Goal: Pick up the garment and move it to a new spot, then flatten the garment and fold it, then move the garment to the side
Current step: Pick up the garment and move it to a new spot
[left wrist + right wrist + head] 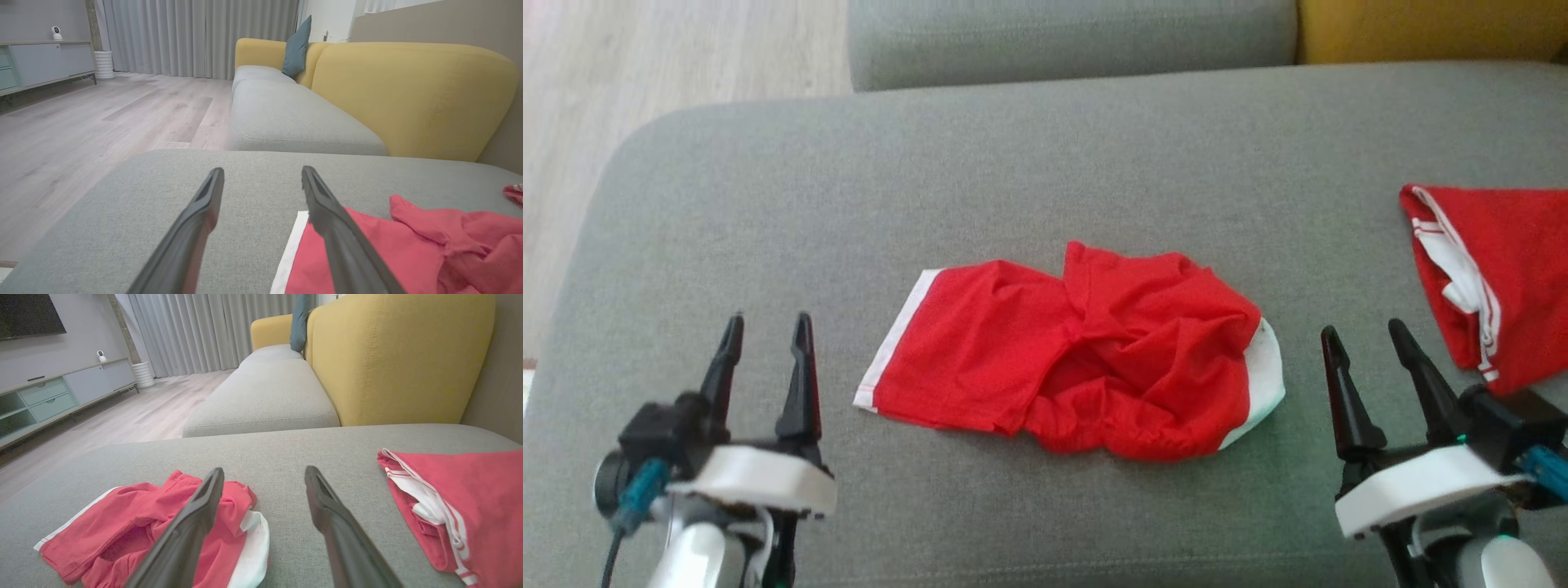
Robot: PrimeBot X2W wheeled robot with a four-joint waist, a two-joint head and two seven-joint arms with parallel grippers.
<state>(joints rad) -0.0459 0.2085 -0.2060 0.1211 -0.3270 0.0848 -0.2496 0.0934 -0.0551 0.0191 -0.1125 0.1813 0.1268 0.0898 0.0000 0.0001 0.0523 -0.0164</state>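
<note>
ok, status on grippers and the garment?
Left gripper open, empty, left of the garment. Right gripper open, empty, right of it. Garment crumpled, untouched, on the grey cushion. Second red garment far right, apart.

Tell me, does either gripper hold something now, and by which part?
Nothing is held. The left gripper and the right gripper have open jaws, clear of the crumpled red garment lying between them on the grey cushion.

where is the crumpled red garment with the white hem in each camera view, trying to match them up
Head view: the crumpled red garment lies at centre, on the grey cushion.
Left wrist view: the garment is at lower right, white hem toward the middle.
Right wrist view: the garment is at lower left.
Shared landmark: the yellow backrest, top right in the head view, upper right in both wrist views.
</note>
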